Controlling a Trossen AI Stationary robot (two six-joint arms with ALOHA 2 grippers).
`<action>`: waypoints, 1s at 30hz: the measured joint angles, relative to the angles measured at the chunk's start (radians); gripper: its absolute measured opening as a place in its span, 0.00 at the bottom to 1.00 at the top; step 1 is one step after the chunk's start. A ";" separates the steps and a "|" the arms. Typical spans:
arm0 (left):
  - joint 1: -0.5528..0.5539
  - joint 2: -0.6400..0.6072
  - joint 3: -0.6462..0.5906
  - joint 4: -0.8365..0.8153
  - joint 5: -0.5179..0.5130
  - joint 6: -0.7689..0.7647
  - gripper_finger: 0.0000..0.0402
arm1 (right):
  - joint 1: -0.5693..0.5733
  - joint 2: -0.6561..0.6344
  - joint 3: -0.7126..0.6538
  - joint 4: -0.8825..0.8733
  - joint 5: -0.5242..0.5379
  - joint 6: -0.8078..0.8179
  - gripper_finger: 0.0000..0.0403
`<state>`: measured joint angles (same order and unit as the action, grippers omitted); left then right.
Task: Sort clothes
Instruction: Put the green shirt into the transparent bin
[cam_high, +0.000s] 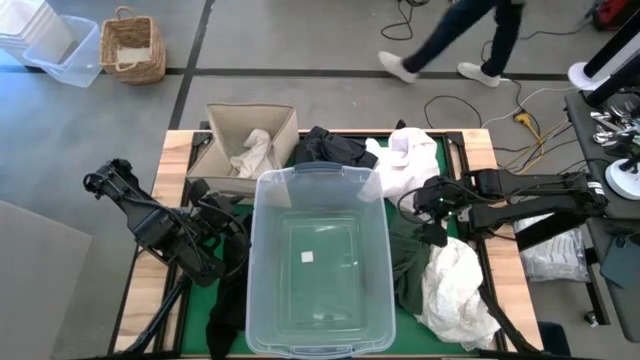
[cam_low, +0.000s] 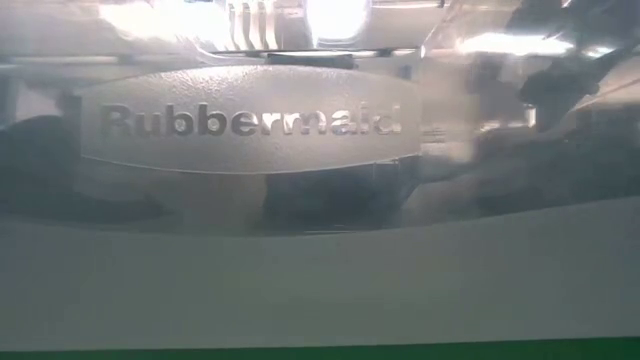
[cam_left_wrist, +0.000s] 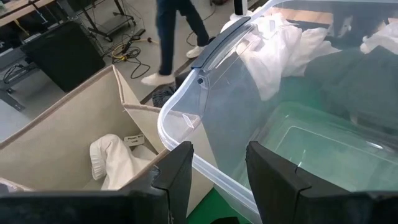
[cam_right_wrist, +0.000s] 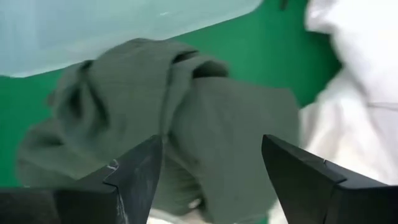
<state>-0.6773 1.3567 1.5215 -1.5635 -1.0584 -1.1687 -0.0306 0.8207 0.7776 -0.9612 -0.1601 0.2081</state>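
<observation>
Overhead view straight down on table, low view pressed against clear tub (cam_low: 250, 140), wrist views close, both seeing tub.

the right gripper (cam_right_wrist: 211, 171) hangs with its two dark fingers (cam_right_wrist: 134, 177) spread wide over a crumpled dark olive green garment (cam_right_wrist: 186, 118) lying on the green table cover (cam_right_wrist: 261, 43); a white garment (cam_right_wrist: 360, 93) touches it at one side, the clear plastic tub (cam_right_wrist: 112, 25) beyond
</observation>
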 joint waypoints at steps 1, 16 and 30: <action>0.000 0.000 0.000 0.000 0.000 0.000 0.33 | 0.009 0.000 0.000 0.000 -0.005 0.010 0.65; 0.000 0.000 0.000 0.006 0.000 0.000 0.33 | 0.075 0.000 -0.032 0.072 0.014 0.089 0.61; 0.000 0.000 0.000 0.008 -0.001 -0.005 0.33 | 0.074 0.000 -0.098 0.126 0.015 0.089 0.60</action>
<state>-0.6769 1.3567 1.5215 -1.5551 -1.0592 -1.1736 0.0437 0.8207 0.6796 -0.8356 -0.1455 0.2966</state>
